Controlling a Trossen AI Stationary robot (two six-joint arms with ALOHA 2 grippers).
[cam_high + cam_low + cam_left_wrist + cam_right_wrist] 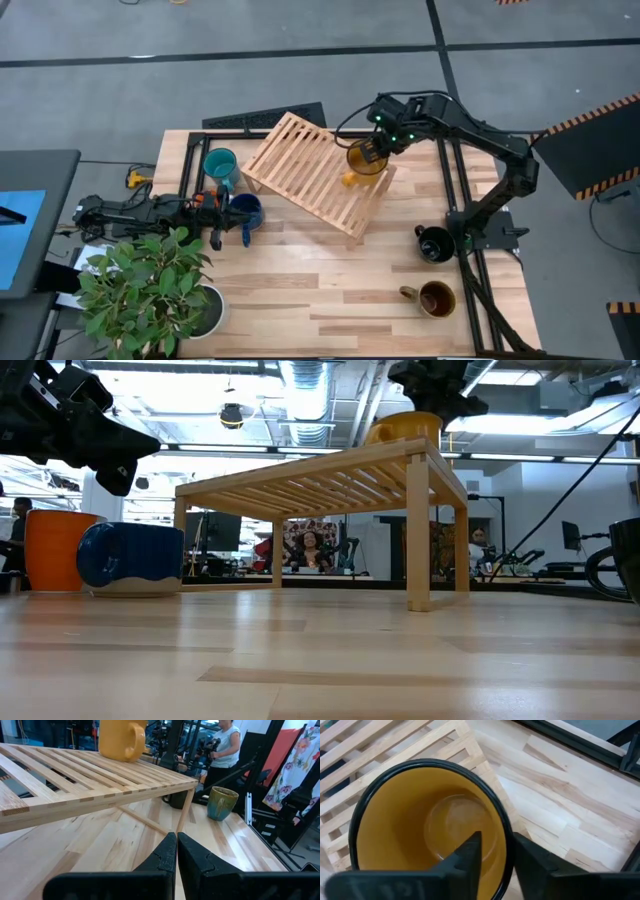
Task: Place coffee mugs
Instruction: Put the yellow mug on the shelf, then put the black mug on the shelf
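Observation:
A yellow mug [362,162] stands on the far right corner of a slatted wooden rack [310,172]. My right gripper [496,851] is on it from above, partly open around its rim. My left gripper [176,851] is shut and touches nothing; it hovers at the table's left, by the teal mug [220,163] and dark blue mug [246,210]. An orange mug [58,550] stands beside the blue one. The black mug [433,244] and brown-olive mug [436,298] stand upright on the table near the right edge. My right gripper straddles the yellow mug's rim [504,837], one finger [469,854] inside the cup and one [532,857] outside its wall. The fingers come from above, pointing down. The mug is upright, its base on the rack's slats [150,770].
A leafy plant in a white pot [160,285] fills the near left corner. A dark metal frame [455,190] runs along the table's right side and far edge. Bare wood lies in front of the rack [320,285]. People are in the room beyond the table.

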